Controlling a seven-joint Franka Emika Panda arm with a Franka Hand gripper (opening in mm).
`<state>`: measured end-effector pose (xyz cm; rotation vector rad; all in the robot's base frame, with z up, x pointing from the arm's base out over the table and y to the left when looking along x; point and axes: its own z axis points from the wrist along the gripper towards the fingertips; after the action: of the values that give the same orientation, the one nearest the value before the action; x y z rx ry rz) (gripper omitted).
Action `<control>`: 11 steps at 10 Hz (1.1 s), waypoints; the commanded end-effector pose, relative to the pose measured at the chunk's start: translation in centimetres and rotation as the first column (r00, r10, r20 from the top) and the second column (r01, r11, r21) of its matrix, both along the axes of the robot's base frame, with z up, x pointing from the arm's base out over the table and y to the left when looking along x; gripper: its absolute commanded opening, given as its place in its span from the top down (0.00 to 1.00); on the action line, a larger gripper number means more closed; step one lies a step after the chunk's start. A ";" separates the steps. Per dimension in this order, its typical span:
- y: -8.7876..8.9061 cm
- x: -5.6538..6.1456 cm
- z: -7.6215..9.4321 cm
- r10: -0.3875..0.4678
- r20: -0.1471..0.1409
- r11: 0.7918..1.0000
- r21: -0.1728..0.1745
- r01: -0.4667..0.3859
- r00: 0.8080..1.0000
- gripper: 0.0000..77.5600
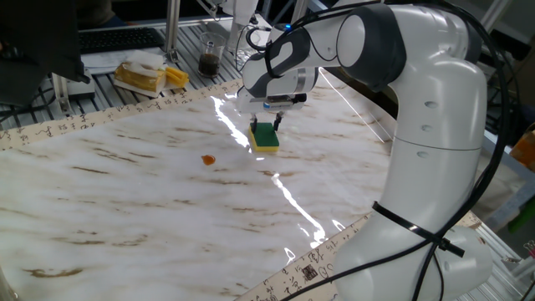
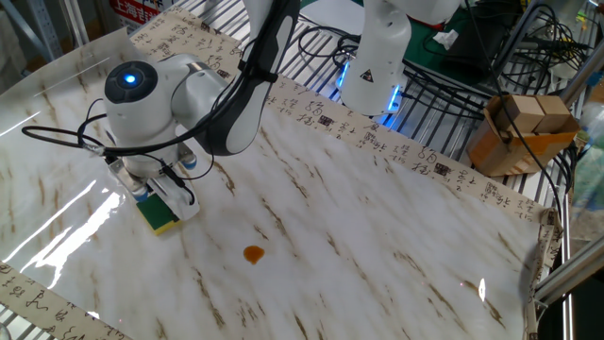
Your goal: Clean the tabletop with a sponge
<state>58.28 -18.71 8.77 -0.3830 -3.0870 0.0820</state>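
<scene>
The sponge [image 1: 266,140], dark green on top with a yellow base, lies flat on the white marble-patterned tabletop [image 1: 125,209] towards its far side. My gripper [image 1: 266,124] points down directly over the sponge, with its fingers spread and their tips low at the sponge's far edge. In the other fixed view the gripper [image 2: 160,194] sits under the wrist right above the sponge [image 2: 162,217], and the wrist hides most of the fingers. A small orange spot [image 1: 207,159] lies on the tabletop to the sponge's left; it also shows in the other fixed view [image 2: 253,253].
A pale yellow lump in clear wrapping [image 1: 142,77] and a small jar [image 1: 210,60] stand on the grey slatted bench behind the tabletop. A cardboard box [image 2: 524,127] sits beyond the far border. The arm's base [image 2: 377,57] stands at the table edge.
</scene>
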 end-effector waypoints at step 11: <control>0.3 0.3 -0.9 -0.046 0.019 0.999 0.020 0.046 0.999 0.00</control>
<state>58.43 -18.33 7.73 -0.4530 -3.0894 0.0492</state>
